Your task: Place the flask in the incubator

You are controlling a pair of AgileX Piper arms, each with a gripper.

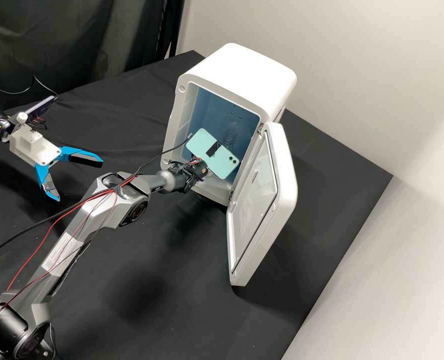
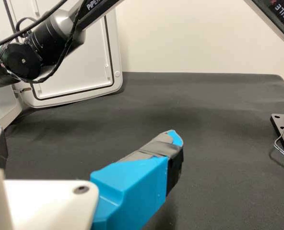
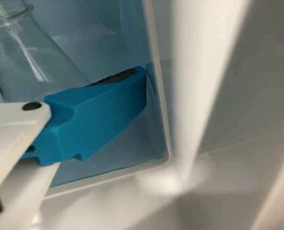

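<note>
Black bench (image 1: 182,280) under the white incubator (image 1: 242,75) — pale wall (image 1: 372,65) behind

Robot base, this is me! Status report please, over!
Left tool open, over the bench. Right tool inside incubator beside flask, grip unclear. Flask within the blue chamber. Door open, nothing blocking.
</note>
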